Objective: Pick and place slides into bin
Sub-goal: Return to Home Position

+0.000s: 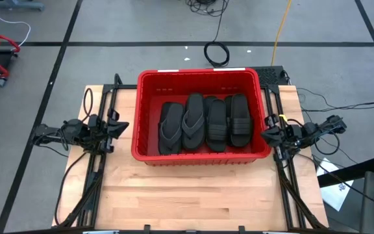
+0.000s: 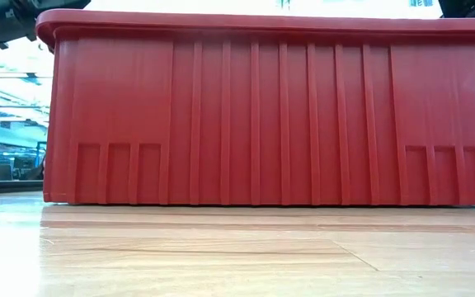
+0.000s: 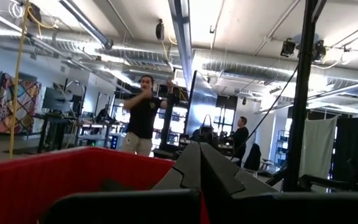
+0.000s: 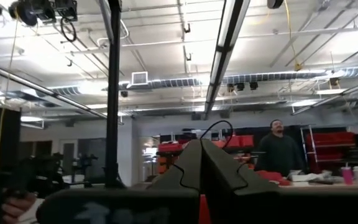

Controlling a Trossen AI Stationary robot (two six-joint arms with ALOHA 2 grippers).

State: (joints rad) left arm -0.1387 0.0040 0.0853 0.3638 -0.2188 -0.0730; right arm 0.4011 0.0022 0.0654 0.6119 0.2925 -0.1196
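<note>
The red bin [image 1: 149,84] stands on the wooden table; its ribbed near wall [image 2: 270,124] fills the low view and its rim shows in the left wrist view [image 3: 36,171]. Several black slides [image 1: 203,123] lie side by side, in the bin, the left two with thong straps. My left gripper [image 1: 123,127] is shut and empty just left of the bin; its fingers also show in its wrist view [image 3: 199,168]. My right gripper [image 1: 263,133] is shut and empty just right of the bin, seen also in its wrist view [image 4: 199,165].
Bare wood [image 1: 200,195] lies between the bin and the table's near edge. Black frame rails [image 1: 99,169] run along both table sides. People stand in the room beyond the table [image 3: 143,115] [image 4: 278,152]. Cables lie on the floor behind the table [image 1: 216,52].
</note>
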